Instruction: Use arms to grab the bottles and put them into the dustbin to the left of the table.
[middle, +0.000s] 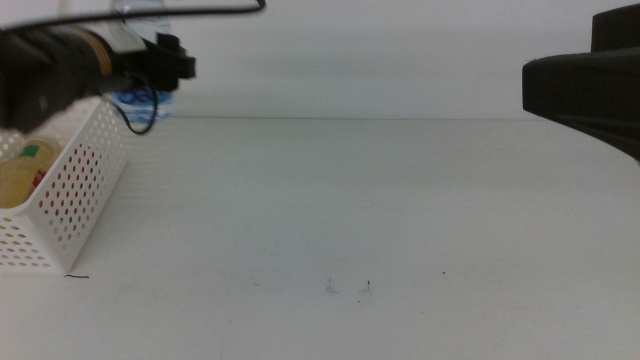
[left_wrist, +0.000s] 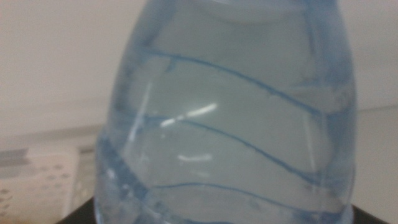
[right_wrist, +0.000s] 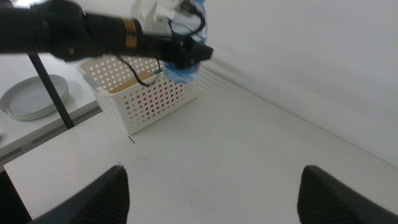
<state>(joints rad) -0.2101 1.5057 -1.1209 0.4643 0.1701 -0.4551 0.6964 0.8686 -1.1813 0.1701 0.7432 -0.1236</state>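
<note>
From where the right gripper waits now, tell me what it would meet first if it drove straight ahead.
Probably bare table: the right gripper, jaws open, points down across it. Further along that line stand the dustbin and the left gripper holding the water bottle; depth is unclear.

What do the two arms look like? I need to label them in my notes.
The left arm is black with a gold band, a white block and a looping black cable. Its gripper is black. The right gripper shows two dark wedge-shaped jaws.

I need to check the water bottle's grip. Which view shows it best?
Right wrist view: the left gripper holds the water bottle over the dustbin. Left wrist view shows only its body; middle view hides most.
</note>
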